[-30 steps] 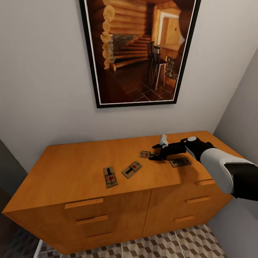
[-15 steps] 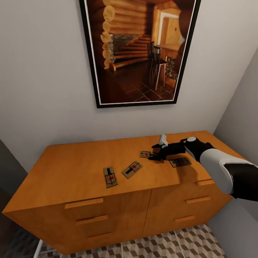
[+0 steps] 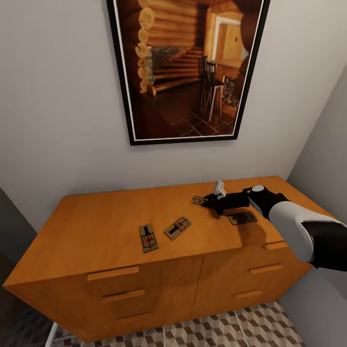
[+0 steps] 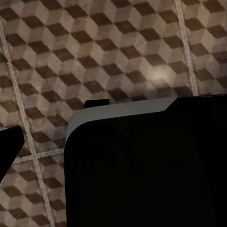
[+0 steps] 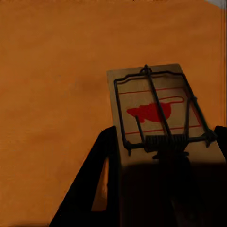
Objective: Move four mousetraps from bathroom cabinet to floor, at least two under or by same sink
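Note:
The orange-brown cabinet [image 3: 96, 226] stands against the wall. Three mousetraps lie flat on its top: one [image 3: 148, 237] left of centre, one [image 3: 177, 228] beside it, and one [image 3: 242, 218] under my right forearm. My right gripper [image 3: 207, 201] is shut on the end of a fourth mousetrap [image 3: 198, 199], held slightly above the top. In the right wrist view this mousetrap [image 5: 153, 111] sticks out between the dark fingers [image 5: 97, 175], wire bar and red mark facing up. The bathroom floor [image 4: 71, 56] shows in the left wrist view. The sink is out of view.
A large framed picture [image 3: 188, 67] hangs on the wall above the cabinet. A grey side wall [image 3: 323, 159] closes the corner at the right. Patterned floor tiles [image 3: 241, 327] show below the drawers. A dark robot part [image 4: 151, 165] covers much of the left wrist view.
The mousetrap in my right gripper has come up off the cabinet top and shifted slightly toward the wall. The other three traps have stayed put.

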{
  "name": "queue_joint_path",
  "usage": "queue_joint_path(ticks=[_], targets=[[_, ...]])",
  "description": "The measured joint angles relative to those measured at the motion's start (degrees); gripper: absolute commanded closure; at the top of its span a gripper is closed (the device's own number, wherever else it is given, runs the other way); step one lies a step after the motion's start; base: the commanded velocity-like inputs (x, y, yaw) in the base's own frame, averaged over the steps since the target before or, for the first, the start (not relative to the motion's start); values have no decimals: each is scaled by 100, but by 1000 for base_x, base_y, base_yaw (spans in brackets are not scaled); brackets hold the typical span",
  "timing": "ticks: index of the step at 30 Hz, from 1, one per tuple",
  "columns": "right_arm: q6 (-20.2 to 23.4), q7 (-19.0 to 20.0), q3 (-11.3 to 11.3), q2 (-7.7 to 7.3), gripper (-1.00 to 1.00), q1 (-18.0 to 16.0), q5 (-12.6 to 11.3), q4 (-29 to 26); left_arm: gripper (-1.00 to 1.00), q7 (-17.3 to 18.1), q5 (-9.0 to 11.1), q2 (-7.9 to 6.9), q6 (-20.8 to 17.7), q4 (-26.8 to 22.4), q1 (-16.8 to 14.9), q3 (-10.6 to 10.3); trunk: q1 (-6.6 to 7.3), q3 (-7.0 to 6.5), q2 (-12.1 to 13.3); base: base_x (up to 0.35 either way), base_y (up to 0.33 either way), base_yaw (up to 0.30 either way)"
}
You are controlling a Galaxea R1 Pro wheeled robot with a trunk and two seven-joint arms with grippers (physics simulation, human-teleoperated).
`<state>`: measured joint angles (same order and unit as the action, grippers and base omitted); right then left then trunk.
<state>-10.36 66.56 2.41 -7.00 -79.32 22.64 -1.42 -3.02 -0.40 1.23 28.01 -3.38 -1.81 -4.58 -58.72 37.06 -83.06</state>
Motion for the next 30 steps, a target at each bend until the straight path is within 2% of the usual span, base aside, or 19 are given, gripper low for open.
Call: queue_joint_path(ticks=[21, 22, 27, 30], targets=[[41, -57, 5, 10, 100, 20, -8, -45, -100, 0, 0, 0, 1, 0, 0, 0, 0, 0, 0, 0, 0, 0], [789, 160, 207, 2, 100, 24, 59, -591, -100, 0, 0, 0, -3, 0, 0, 0, 0, 0, 0, 0, 0, 0], [1287, 241, 248, 1, 100, 24, 73, -1029, -100, 0, 1, 0, -6, -1, 0, 0, -1, 1, 1, 0, 0, 0], [1433, 255, 253, 1, 100, 24, 76, -1130, -100, 0, 0, 0, -4, -1, 0, 0, -1, 1, 1, 0, 0, 0]])
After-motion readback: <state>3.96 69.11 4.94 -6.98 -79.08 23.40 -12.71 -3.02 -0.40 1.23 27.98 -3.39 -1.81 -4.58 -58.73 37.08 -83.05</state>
